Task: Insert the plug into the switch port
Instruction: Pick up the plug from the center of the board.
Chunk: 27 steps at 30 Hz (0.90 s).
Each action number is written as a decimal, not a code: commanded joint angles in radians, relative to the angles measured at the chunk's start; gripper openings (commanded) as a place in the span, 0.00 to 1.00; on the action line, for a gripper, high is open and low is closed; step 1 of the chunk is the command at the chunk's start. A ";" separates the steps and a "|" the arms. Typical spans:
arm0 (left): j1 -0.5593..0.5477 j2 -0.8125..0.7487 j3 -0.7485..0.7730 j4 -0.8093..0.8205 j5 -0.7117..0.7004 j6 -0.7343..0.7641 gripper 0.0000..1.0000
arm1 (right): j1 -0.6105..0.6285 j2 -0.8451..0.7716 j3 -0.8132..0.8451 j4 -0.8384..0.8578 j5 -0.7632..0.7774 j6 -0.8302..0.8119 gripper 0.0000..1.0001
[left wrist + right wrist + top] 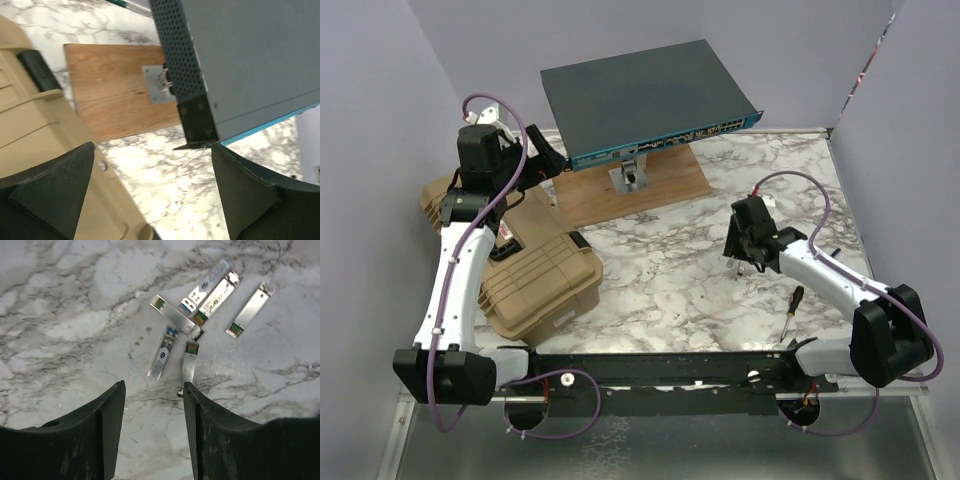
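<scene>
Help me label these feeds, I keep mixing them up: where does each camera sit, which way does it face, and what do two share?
Top: above and behind the arm bases, looking down over the table; both arms show.
Left wrist: on the left arm, facing the switch corner; open left gripper shows.
Right wrist: on the right arm, facing down at six plugs; open right gripper shows.
Shared: top and left wrist both show switch, board, case.
</scene>
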 commanded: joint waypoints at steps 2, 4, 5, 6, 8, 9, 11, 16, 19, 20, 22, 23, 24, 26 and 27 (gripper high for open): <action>-0.039 -0.042 0.027 -0.163 -0.171 0.147 0.99 | -0.003 0.008 -0.084 -0.019 0.085 0.155 0.50; -0.050 -0.041 0.027 -0.170 -0.189 0.152 0.99 | -0.003 0.011 -0.102 -0.009 0.100 0.181 0.49; -0.055 -0.038 0.027 -0.171 -0.193 0.154 0.99 | -0.004 0.013 -0.108 -0.009 0.106 0.193 0.49; -0.062 -0.038 0.027 -0.171 -0.196 0.156 0.99 | -0.003 0.016 -0.115 -0.010 0.111 0.207 0.48; -0.078 -0.029 0.029 -0.171 -0.209 0.160 0.99 | -0.003 0.023 -0.131 -0.004 0.115 0.225 0.47; -0.083 -0.025 0.032 -0.171 -0.213 0.163 0.99 | -0.003 0.025 -0.141 0.002 0.111 0.231 0.46; -0.093 -0.016 0.039 -0.170 -0.214 0.165 0.99 | -0.003 0.035 -0.160 0.006 0.109 0.247 0.44; -0.111 0.000 0.062 -0.171 -0.242 0.161 0.99 | -0.003 0.050 -0.197 0.039 0.119 0.260 0.39; -0.113 0.004 0.061 -0.171 -0.245 0.152 0.99 | -0.003 0.052 -0.223 0.083 0.116 0.253 0.38; -0.113 0.004 0.059 -0.170 -0.245 0.151 0.99 | -0.003 0.054 -0.230 0.098 0.112 0.248 0.38; -0.113 0.004 0.055 -0.167 -0.250 0.150 0.99 | -0.003 0.060 -0.236 0.118 0.106 0.240 0.38; -0.113 0.003 0.053 -0.167 -0.253 0.150 0.99 | -0.003 0.066 -0.235 0.123 0.104 0.237 0.38; -0.113 0.002 0.052 -0.167 -0.254 0.149 0.99 | -0.003 0.073 -0.233 0.126 0.100 0.233 0.38; -0.113 0.001 0.050 -0.166 -0.255 0.149 0.99 | -0.003 0.092 -0.224 0.131 0.089 0.226 0.38; -0.114 0.002 0.049 -0.166 -0.256 0.149 0.99 | -0.003 0.099 -0.222 0.132 0.086 0.222 0.36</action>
